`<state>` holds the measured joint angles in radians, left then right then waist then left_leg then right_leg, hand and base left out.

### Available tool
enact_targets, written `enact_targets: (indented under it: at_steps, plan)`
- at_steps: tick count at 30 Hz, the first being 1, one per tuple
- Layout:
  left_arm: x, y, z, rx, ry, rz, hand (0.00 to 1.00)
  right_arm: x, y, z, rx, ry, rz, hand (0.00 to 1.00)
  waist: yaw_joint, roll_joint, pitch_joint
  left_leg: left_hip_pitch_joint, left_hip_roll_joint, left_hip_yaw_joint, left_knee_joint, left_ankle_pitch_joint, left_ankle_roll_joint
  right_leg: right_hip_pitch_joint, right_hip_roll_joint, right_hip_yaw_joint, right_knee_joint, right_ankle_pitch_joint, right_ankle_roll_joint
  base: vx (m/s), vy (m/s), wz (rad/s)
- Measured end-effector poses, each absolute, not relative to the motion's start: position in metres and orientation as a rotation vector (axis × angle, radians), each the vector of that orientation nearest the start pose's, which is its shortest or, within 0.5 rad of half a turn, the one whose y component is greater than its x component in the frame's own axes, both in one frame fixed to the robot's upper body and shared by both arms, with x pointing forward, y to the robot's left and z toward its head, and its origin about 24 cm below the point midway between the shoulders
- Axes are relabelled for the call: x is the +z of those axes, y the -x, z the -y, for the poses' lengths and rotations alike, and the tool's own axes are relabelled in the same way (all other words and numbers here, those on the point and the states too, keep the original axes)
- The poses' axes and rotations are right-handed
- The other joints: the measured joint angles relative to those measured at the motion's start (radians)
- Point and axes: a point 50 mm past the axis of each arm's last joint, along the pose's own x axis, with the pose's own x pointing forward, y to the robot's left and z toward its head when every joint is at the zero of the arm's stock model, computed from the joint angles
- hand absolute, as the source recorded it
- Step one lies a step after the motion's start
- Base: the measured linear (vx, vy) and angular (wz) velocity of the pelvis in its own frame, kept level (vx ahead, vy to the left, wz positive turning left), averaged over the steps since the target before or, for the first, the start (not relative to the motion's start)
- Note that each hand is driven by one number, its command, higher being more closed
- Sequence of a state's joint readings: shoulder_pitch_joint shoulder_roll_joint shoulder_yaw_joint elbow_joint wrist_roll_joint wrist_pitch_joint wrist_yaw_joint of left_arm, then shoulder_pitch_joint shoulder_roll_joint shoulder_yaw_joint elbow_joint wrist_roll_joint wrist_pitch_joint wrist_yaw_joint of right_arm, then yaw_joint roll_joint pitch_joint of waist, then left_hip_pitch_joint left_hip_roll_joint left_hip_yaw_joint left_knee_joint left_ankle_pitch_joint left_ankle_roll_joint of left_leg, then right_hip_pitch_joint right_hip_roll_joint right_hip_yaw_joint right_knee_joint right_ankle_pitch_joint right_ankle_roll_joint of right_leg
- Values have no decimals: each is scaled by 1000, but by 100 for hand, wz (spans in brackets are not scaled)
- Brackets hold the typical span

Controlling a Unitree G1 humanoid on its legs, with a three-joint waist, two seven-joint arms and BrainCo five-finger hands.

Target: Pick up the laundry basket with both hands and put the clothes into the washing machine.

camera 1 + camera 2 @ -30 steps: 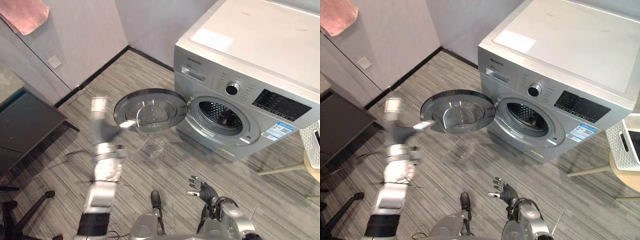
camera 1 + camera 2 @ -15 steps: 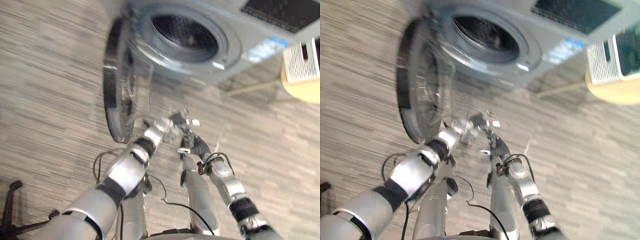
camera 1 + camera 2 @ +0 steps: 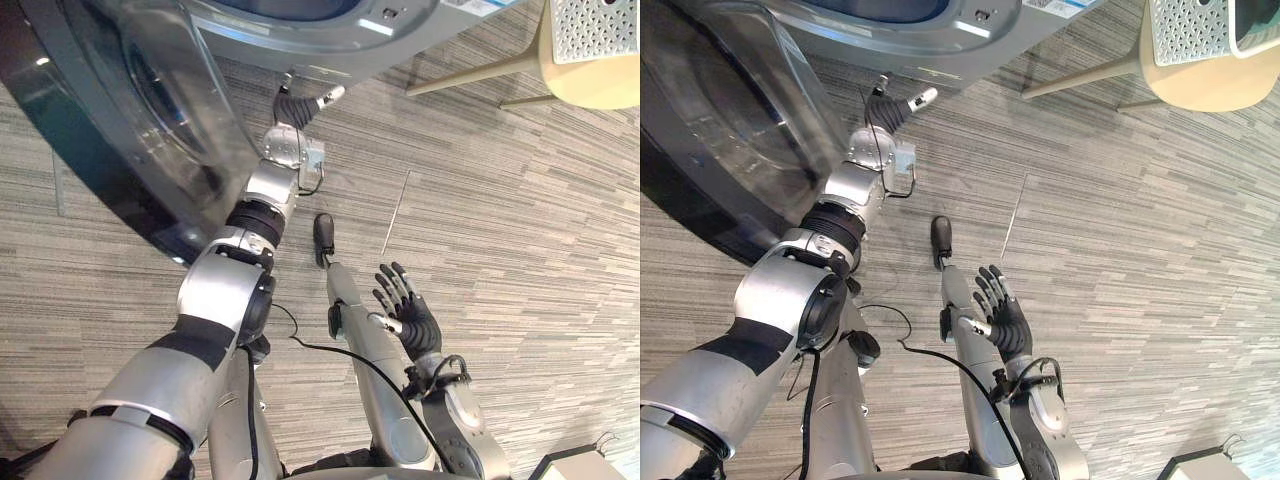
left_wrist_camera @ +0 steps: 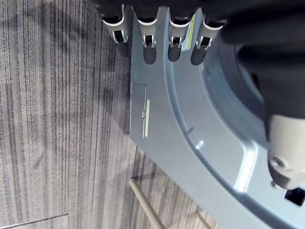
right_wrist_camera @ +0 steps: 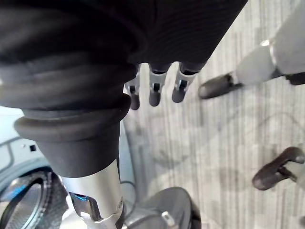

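Observation:
The silver washing machine (image 3: 300, 28) lies along the far edge of the eye views, and its round glass door (image 3: 100, 120) is swung open at the left. My left hand (image 3: 296, 103) is stretched out low by the machine's front, below the drum opening. Its fingers (image 4: 148, 36) are straight over the grey front panel (image 4: 200, 138) and hold nothing. My right hand (image 3: 1002, 318) hovers open over the floor near my body, fingers (image 5: 155, 91) spread. The white perforated laundry basket (image 3: 592, 25) stands on a round wooden stool (image 3: 595, 88) at the far right.
Grey striped floor (image 3: 520, 230) stretches between the machine, the stool and me. The stool's pale legs (image 3: 470, 75) slant across the floor beside the machine. The open door takes up the room on my left. A pale box corner (image 3: 590, 465) shows at the lower right.
The camera has tipped steeply downward, so the whole scene shifted. My left arm has stretched out toward the machine's lower front. My right hand has parted from the left hand and drawn back.

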<state>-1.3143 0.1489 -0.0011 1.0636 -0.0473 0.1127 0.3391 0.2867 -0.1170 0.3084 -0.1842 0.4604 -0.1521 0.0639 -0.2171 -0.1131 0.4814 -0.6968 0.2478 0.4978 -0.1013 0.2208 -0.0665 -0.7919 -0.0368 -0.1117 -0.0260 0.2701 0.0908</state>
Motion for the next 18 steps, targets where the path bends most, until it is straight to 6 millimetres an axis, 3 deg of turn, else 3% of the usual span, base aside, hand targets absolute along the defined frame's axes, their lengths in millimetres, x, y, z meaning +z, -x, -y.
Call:
enact_targets:
  at_steps: [3,4,7,14,18]
  plan:
    - [237,-428,-140,293,-104,119,0,32,-188,113,250,-411,-13,0,13,2,2,-3,3,-3,0,2,-3,9,1,-3,-12,-3,-3,-58,98,16]
    - [233,-427,-153,325,-83,104,0,31,-187,114,252,-407,-18,0,13,2,2,-2,1,-3,0,12,-11,20,-3,-9,-16,-28,-38,-81,100,29]
    - [223,-425,-175,377,-51,79,0,24,-186,116,250,-393,-47,0,19,2,2,6,15,0,0,36,-25,42,2,-35,-16,-38,-54,-87,58,23]
    - [188,-418,-200,402,19,-5,0,7,-184,122,231,-332,-116,0,51,-1,0,149,9,-4,6,50,-15,199,-8,-71,-9,-56,-66,-24,75,11]
    - [153,-407,-214,362,0,-48,0,-11,-180,132,186,-314,-193,0,68,-2,-2,318,17,-3,7,30,-16,331,-8,-77,75,-137,-67,78,18,2]
